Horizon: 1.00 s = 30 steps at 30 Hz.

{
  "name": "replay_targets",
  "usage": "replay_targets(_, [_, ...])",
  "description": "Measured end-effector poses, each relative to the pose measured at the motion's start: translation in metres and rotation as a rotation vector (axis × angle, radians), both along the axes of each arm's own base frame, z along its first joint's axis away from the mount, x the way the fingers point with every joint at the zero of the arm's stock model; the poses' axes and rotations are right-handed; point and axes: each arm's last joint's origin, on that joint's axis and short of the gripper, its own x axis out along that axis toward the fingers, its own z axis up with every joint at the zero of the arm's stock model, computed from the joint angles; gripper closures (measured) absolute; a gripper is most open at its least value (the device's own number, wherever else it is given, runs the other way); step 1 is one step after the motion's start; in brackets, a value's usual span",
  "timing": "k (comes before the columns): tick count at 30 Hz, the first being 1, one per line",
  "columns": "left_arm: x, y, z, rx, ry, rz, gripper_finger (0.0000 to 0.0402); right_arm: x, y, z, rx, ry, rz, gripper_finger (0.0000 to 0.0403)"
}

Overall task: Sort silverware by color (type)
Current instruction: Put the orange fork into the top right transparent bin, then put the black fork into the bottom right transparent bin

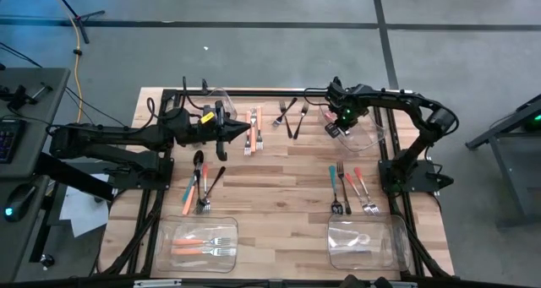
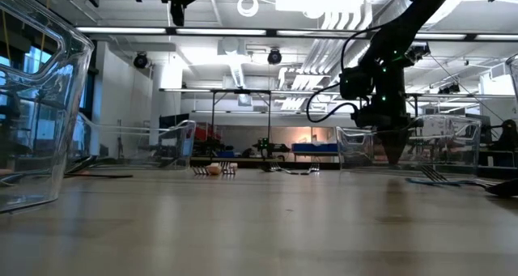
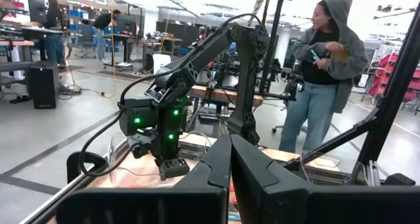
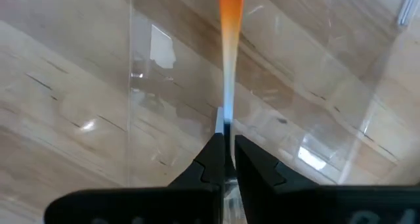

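Observation:
Silverware lies in groups on the wooden table: orange-handled forks [image 1: 254, 127], dark forks [image 1: 292, 114], spoons with teal, orange and dark handles [image 1: 201, 182], and teal, dark and red forks [image 1: 347, 188]. My right gripper [image 4: 226, 145] points down over the clear far-right bin [image 1: 365, 136] and is shut on an orange-handled piece [image 4: 230, 14]. My left gripper [image 1: 247, 129] hangs level and shut above the table's far left part, holding nothing. My right gripper pinches the orange-handled piece by its thin metal stem [image 4: 225, 119] between the two fingertips, coming from above and pointing down. The piece runs on past the fingertips, orange handle farthest from them, over the bin's clear floor. Its far end is out of the picture.
A clear bin at the near left [image 1: 201, 241] holds orange-handled forks. Another clear bin [image 1: 368, 242] stands at the near right, and one more [image 1: 221, 98] at the far left. Black frame bars run along the table's edges. A person stands in the room beyond the table.

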Motion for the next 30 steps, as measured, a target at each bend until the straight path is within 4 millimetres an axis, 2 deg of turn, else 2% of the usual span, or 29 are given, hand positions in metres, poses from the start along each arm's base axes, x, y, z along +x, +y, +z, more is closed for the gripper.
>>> replay_targets(8, [0.0, 0.0, 0.0, 0.001, 0.0, 0.0, 0.0401, 0.0001, -0.0001, 0.0, -0.001, -0.001, 0.0, 0.0373])
replay_targets(21, [0.0, 0.0, 0.0, -0.001, 0.0, 0.0, 0.0401, 0.0, 0.0003, 0.0, 0.0, 0.003, 0.001, 0.0251])
replay_targets(25, [0.0, 0.0, 0.0, -0.001, 0.0, -0.001, 0.0401, -0.0002, 0.0004, 0.0, 0.001, 0.005, 0.001, 0.0232])
replay_targets(30, [0.0, 0.0, 0.0, -0.001, 0.0, -0.001, 0.0401, -0.0006, 0.0004, -0.0001, 0.003, 0.007, 0.013, 0.0229])
